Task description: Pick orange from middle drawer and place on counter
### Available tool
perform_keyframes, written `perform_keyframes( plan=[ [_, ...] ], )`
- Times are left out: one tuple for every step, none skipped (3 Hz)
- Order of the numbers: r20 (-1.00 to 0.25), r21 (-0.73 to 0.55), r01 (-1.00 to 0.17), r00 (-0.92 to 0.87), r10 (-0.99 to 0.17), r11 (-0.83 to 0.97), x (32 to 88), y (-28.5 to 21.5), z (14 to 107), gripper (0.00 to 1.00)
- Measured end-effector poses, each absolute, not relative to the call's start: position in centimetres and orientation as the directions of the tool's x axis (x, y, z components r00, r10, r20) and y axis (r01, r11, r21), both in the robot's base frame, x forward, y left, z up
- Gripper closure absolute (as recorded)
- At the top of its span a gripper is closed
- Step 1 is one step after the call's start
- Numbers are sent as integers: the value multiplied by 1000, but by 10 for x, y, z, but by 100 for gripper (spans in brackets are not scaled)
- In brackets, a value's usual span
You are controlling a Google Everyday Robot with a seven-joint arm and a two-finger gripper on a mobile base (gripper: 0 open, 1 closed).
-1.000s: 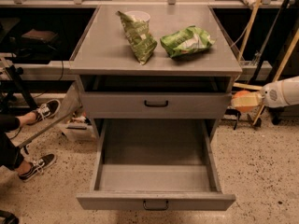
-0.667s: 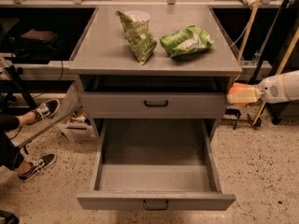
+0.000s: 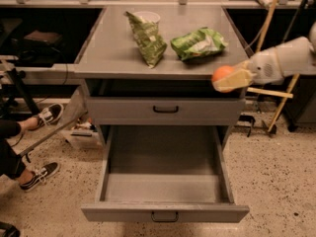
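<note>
The orange (image 3: 222, 73) is held in my gripper (image 3: 228, 78), which comes in from the right on a white arm (image 3: 281, 60). The fruit hangs at the counter's (image 3: 113, 48) front right corner, level with its edge. The middle drawer (image 3: 165, 177) is pulled wide open below, and its flat grey tray holds nothing. The upper drawer front (image 3: 165, 110) with its dark handle is shut.
Two green chip bags (image 3: 148, 36) (image 3: 198, 43) and a white cup (image 3: 147, 18) sit on the counter. A person's legs and sneakers (image 3: 42, 117) are at the left. Wooden sticks (image 3: 269, 90) lean at the right of the cabinet.
My gripper with the orange has moved up and to the left, from beside the upper drawer to the counter's front right corner.
</note>
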State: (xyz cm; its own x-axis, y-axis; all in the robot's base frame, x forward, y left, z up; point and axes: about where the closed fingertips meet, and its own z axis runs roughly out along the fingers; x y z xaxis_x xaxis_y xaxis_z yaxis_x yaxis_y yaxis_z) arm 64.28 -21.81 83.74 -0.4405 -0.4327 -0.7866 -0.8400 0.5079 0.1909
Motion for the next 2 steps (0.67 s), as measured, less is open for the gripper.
perform_keyframes(
  plan=[
    [-753, 207, -831, -472, -459, 515, 684, -197, 829, 100],
    [-753, 207, -831, -472, -459, 515, 684, -197, 834, 100]
  ],
)
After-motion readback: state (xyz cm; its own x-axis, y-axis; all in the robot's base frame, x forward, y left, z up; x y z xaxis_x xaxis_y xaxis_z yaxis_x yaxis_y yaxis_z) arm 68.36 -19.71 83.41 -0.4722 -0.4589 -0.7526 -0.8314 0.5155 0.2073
